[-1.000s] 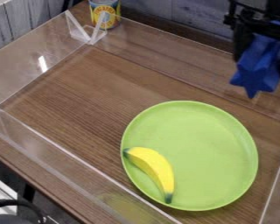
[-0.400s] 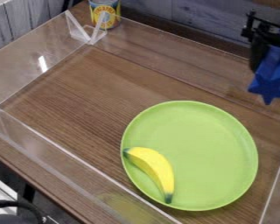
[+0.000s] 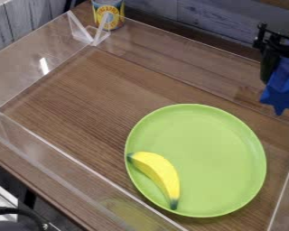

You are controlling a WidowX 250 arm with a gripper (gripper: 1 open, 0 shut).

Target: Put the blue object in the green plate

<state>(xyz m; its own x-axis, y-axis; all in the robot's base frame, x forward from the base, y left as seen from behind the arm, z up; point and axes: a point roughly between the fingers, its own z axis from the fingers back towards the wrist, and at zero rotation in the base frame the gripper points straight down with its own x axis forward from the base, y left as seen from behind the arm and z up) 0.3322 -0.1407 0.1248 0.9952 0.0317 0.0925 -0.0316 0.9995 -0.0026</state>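
Observation:
At the right edge of the camera view, the blue object hangs above the wooden table, partly cut off by the frame. The black gripper points straight down and is shut on the object's top. The green plate lies on the table at the lower right, large and round. The blue object hovers beyond the plate's far right rim, apart from it. The fingertips are hidden behind the blue object.
A yellow banana lies on the plate's near left part. A yellow can stands at the back, outside the clear plastic wall that encloses the wooden table.
The gripper has carried the blue object to the right and down, closer to the frame's right edge. The plate and banana have not moved.

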